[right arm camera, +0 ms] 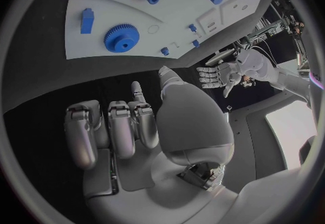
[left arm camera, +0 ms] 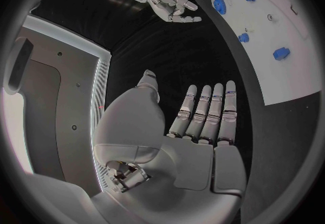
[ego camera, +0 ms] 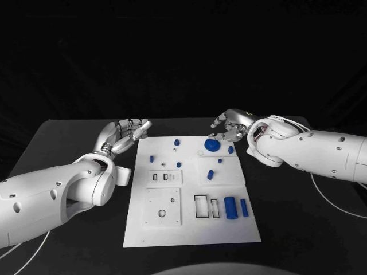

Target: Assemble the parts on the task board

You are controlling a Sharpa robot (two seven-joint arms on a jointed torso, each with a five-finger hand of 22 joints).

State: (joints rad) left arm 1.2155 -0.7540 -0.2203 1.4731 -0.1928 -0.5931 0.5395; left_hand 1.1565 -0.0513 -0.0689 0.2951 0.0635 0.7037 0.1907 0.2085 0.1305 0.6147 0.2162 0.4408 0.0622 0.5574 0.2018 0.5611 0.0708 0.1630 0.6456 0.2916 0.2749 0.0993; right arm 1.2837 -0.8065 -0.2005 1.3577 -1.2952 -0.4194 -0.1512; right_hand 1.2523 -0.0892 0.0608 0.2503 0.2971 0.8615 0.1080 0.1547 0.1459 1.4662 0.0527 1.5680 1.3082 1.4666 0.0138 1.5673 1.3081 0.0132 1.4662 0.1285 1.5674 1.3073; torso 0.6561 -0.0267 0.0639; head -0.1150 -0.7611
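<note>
The white task board (ego camera: 192,226) lies lengthwise in the middle of the black table. A blue gear (ego camera: 213,145) rests near its far edge, with several small blue parts (ego camera: 177,141) around it. A blue cylinder (ego camera: 230,206) and a blue bar (ego camera: 243,207) lie near the right edge. My left hand (ego camera: 125,133) hovers at the board's far left corner, fingers straight and apart, holding nothing; its flat fingers (left arm camera: 203,118) show in the left wrist view. My right hand (ego camera: 231,125) hangs just beyond the gear (right arm camera: 122,38), its fingers (right arm camera: 111,132) bent and nothing in them.
Recessed slots and raised white blocks (ego camera: 164,176) sit in the board's middle and near parts. Bare black table (ego camera: 299,229) lies on both sides of the board. A thin cable (ego camera: 332,200) runs under my right arm. Each wrist view shows the other hand (left arm camera: 173,6) (right arm camera: 216,75) across the board.
</note>
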